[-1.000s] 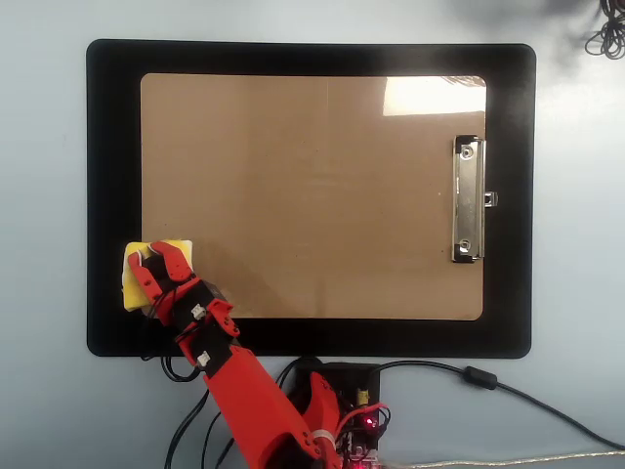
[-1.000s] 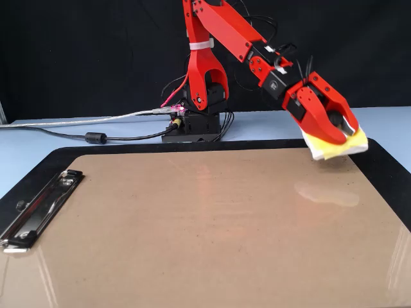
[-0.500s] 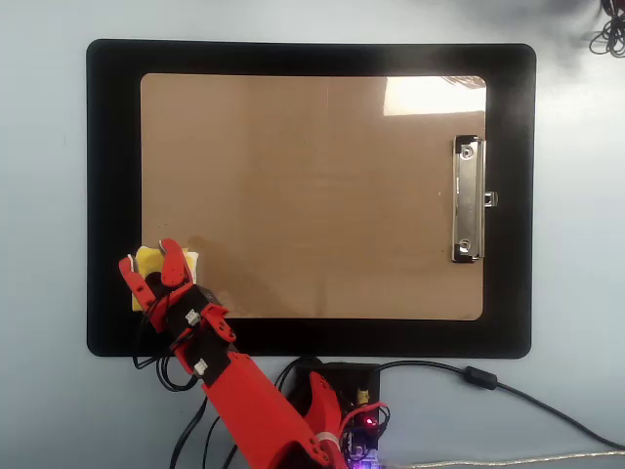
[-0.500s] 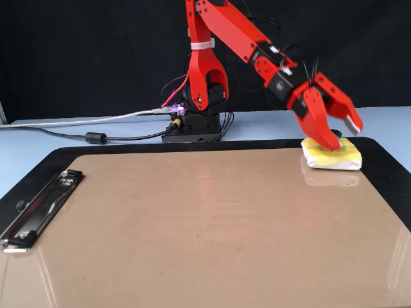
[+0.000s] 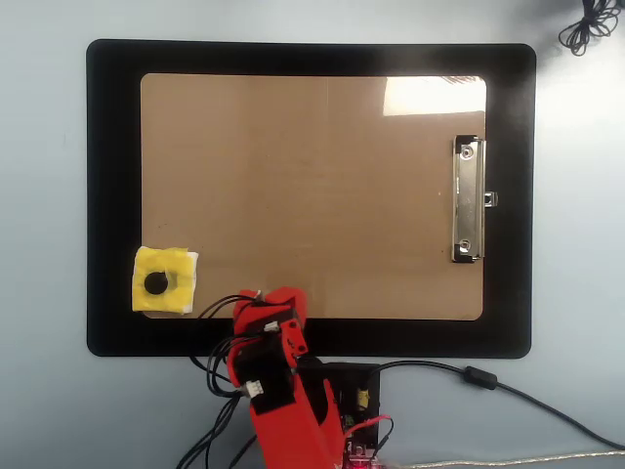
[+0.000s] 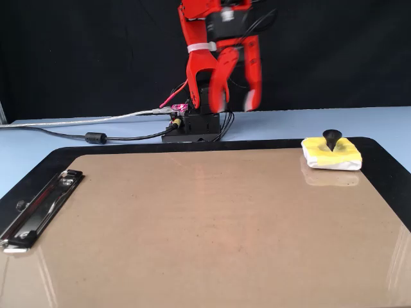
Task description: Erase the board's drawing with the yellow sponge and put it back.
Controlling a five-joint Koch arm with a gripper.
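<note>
The small square yellow sponge with the round black knob (image 5: 163, 281) lies free at the lower left of the overhead frame, straddling the corner of the large tan-brown clipboard board (image 5: 312, 195) and the black mat (image 5: 112, 195) under it; in the fixed view it sits at the right (image 6: 331, 154), knob upward. No drawing shows on the board in either view: its surface reads bare apart from glare, with the silver metal clip (image 5: 469, 200) at the right of the overhead frame. By that, wiping and returning look done.

The red tool (image 6: 236, 83) hangs above the arm's base at the top centre of the fixed view, blurred, jaws spread and holding nothing. The remaining step appears to be retreating to rest; done well, that means folding back over the base, well apart from the sponge, without snagging the black cables (image 6: 96, 136) on the pale blue worktop (image 5: 44, 195).

No containers are in view.
</note>
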